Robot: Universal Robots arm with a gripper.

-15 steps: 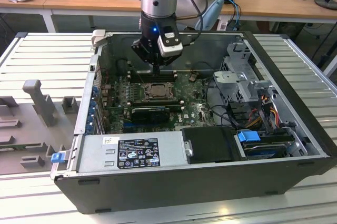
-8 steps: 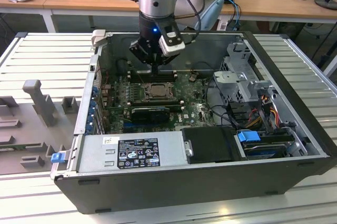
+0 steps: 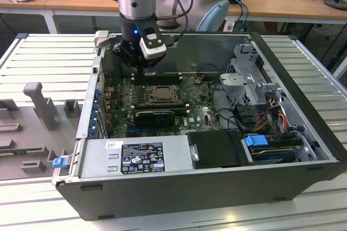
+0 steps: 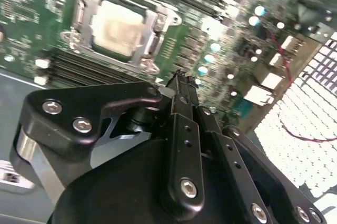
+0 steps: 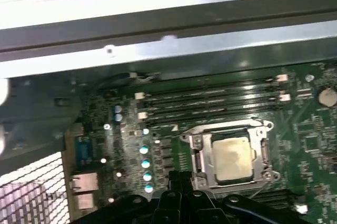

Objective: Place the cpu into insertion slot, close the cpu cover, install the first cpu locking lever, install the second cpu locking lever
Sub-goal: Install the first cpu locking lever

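Observation:
The cpu [image 3: 161,94] lies flat in the socket on the green motherboard, pale with a grey top, and is seen in both wrist views [image 4: 118,27] [image 5: 231,158]. The cpu cover [image 4: 152,23] [image 5: 203,155], a silvery frame, lies down around it with the chip showing through its window. Thin lever rods run along the frame's edges; I cannot tell whether they are latched. My gripper [image 3: 143,68] [image 4: 179,79] [image 5: 179,175] hovers above the board just beside the socket, toward the case's back wall. Its black fingers are pressed together, shut on nothing.
I am inside an open computer case [image 3: 303,90]. Memory slots [image 5: 210,103] run between the socket and the back wall. A black card [image 3: 154,116], a power supply box [image 3: 135,158], a drive cage [image 3: 246,79] and cables [image 3: 271,117] surround the board. A grey fixture [image 3: 38,101] stands on the table.

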